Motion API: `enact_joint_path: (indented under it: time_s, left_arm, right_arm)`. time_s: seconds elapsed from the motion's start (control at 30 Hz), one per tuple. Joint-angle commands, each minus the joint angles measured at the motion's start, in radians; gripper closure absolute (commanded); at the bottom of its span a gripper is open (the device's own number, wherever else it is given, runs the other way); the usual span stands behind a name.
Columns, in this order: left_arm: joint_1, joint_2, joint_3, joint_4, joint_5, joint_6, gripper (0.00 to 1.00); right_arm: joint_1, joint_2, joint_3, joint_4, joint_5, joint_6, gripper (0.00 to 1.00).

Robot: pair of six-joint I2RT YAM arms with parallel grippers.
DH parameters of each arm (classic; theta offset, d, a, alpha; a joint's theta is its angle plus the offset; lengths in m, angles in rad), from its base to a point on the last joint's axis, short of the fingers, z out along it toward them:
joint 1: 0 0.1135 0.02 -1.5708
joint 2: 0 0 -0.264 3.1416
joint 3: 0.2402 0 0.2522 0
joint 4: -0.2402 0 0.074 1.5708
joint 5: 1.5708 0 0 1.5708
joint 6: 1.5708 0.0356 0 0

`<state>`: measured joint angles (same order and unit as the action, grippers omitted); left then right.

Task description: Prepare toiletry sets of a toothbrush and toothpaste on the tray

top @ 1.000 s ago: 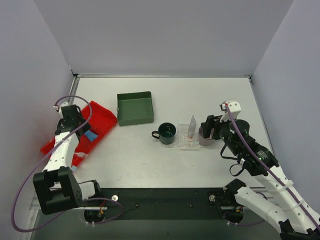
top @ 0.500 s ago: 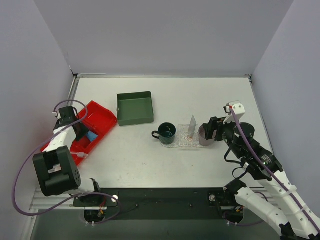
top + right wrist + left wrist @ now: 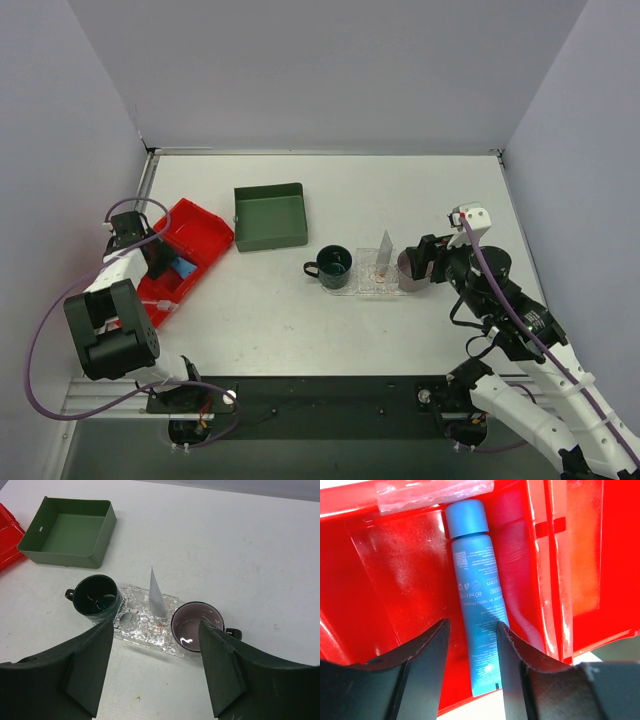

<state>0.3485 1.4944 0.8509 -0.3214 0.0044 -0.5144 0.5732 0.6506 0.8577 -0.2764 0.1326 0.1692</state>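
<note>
A light-blue toothpaste [image 3: 475, 590] tube lies across the red bin [image 3: 385, 580]. My left gripper [image 3: 472, 626] is open and straddles the tube's flat end, the right finger close against it. A pale, near-clear wrapped toothbrush [image 3: 435, 492] lies crosswise beyond the tube's cap. From above, the left gripper [image 3: 158, 262] is over the bin beside the blue tube [image 3: 182, 268]. A second pale toothpaste [image 3: 156, 597] stands upright on the clear textured tray [image 3: 145, 630]. My right gripper [image 3: 155, 625] hovers open by the tray's right end, holding nothing.
A dark green mug [image 3: 96, 596] stands at the tray's left end and a dark mug with a pale inside [image 3: 196, 625] at its right end. An empty dark green square box [image 3: 270, 215] sits behind, between the red bin [image 3: 205, 235] and the tray [image 3: 365, 283].
The left gripper came down over the blue tube. The right gripper stayed almost still to the right of the tray.
</note>
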Motion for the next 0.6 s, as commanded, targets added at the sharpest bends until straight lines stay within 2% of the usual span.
enact_joint_path:
  time_s: [0.0,0.23,0.57]
  left_arm:
    - [0.009,0.009,0.004,0.062,0.061,-0.003,0.46]
    - [0.009,0.02,-0.009,0.093,0.115,-0.01,0.46]
    - [0.009,0.084,0.011,0.035,0.074,-0.012,0.47]
  right_arm:
    - [-0.01,0.009,-0.009,0.008,-0.004,-0.013,0.36]
    - [-0.009,0.027,-0.011,0.014,-0.014,-0.014,0.36]
    - [-0.009,0.011,-0.013,0.014,-0.019,-0.013,0.36]
